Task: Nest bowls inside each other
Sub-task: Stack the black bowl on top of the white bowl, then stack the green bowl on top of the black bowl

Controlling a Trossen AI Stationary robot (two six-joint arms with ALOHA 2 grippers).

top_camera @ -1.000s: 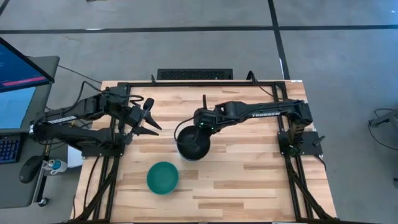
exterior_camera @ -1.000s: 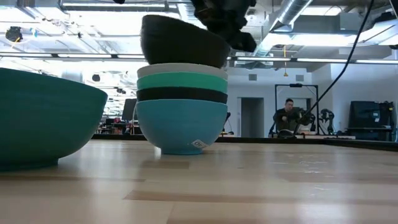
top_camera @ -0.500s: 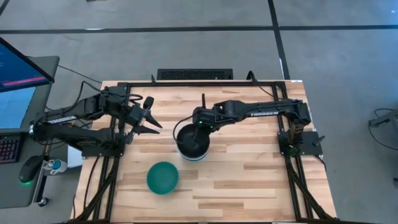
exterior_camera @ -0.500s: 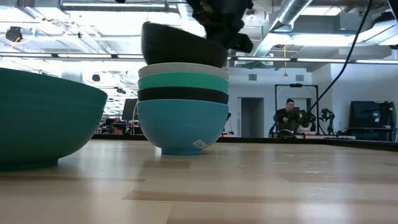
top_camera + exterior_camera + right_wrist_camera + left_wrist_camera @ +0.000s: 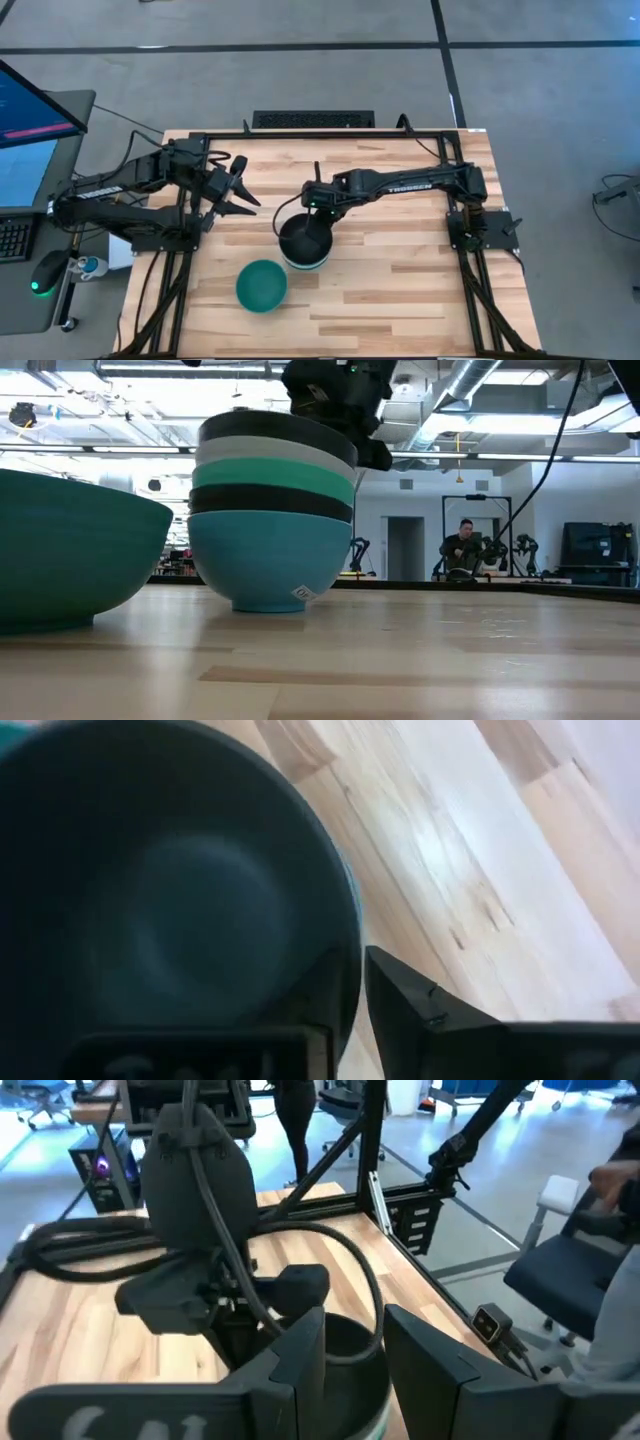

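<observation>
The stack (image 5: 272, 520) of five nested bowls is seen near the middle of the table (image 5: 400, 290), with a blue bowl (image 5: 268, 565) at the bottom, then black, cyan and white bands, and a black bowl (image 5: 275, 428) on top. A second ago this top bowl was held tilted above the stack; now it is seated inside the white one, its rim almost level, so this step is judged to be nearly finished. The whole stack has also been shifted a little toward the front of the table, nearer to the low camera. The right gripper (image 5: 318, 203) is kept at the far rim of the top bowl, and in the right wrist view its fingers (image 5: 405, 990) are seen narrow, one inside and one outside the bowl wall (image 5: 345, 950), but they are opening, so the rim is judged to be let go now. The teal bowl (image 5: 261, 285) is standing alone, near the front edge and apart from the stack; it is the only bowl not yet nested. The left gripper (image 5: 243, 196) is waiting over the left part of the table, its fingers set apart and holding nothing. It is expected that the rim must be fully released next, and care is needed so that the stack is not dragged or tipped.
</observation>
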